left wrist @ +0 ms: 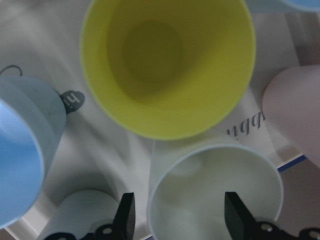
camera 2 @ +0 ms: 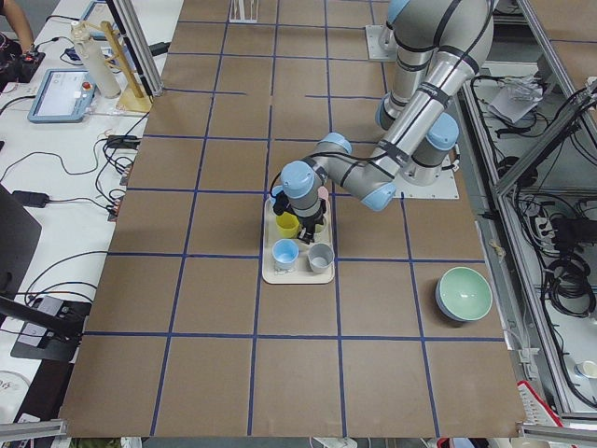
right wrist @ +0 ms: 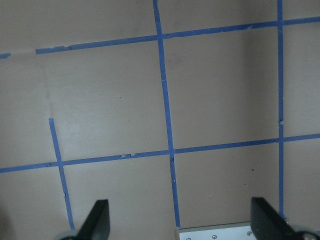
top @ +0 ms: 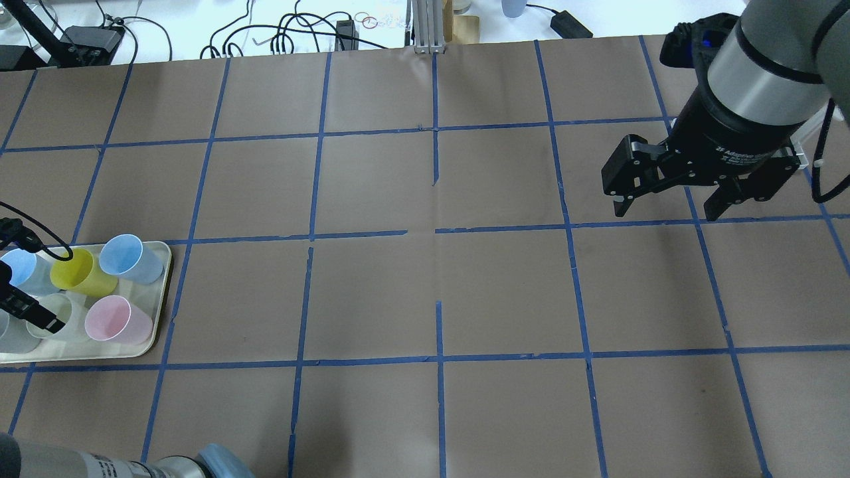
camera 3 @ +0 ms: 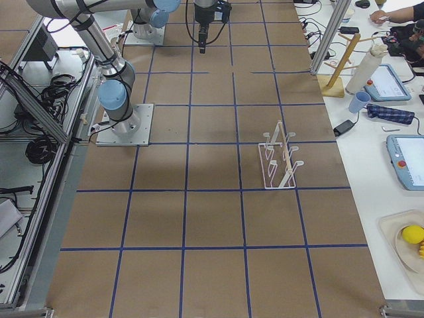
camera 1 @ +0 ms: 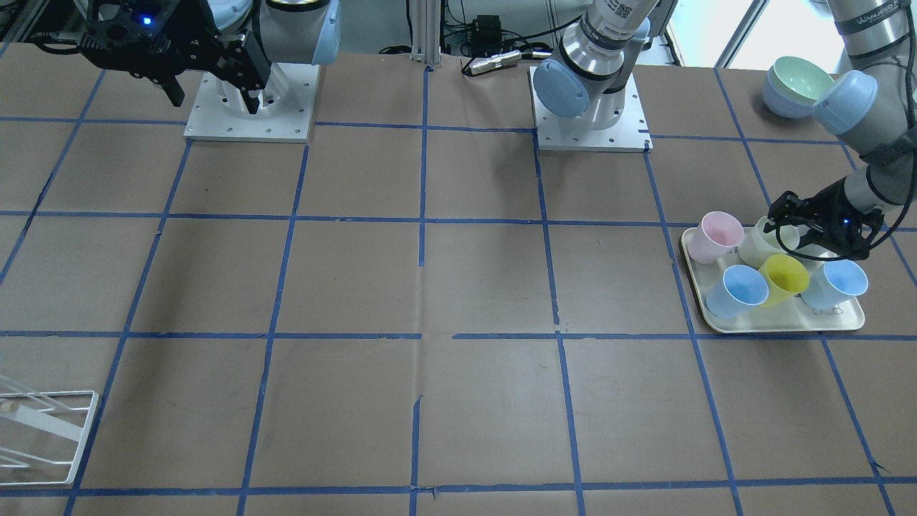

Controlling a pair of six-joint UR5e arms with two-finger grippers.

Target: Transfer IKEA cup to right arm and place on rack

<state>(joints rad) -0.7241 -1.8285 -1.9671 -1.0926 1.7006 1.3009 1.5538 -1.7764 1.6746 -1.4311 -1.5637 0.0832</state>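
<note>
The IKEA cup (left wrist: 215, 195), pale cream-white with a green tint, stands upright on the cream tray (camera 1: 788, 324) among other cups; it also shows in the front view (camera 1: 761, 245) and the overhead view (top: 58, 311). My left gripper (left wrist: 180, 217) is open just above it, one finger over the cup's mouth and one outside its wall; it also shows in the front view (camera 1: 781, 228). My right gripper (top: 664, 207) is open and empty, hovering high over bare table far from the tray. The white wire rack (camera 3: 278, 159) stands at the table's other end (camera 1: 43, 430).
On the tray around the IKEA cup are a yellow cup (camera 1: 782, 276), a pink cup (camera 1: 716, 236), two blue cups (camera 1: 741, 290) (camera 1: 838, 283) and a grey cup (top: 13, 335). Stacked bowls (camera 1: 795, 86) sit behind the tray. Both arm bases (camera 1: 251, 107) stand along the robot's edge.
</note>
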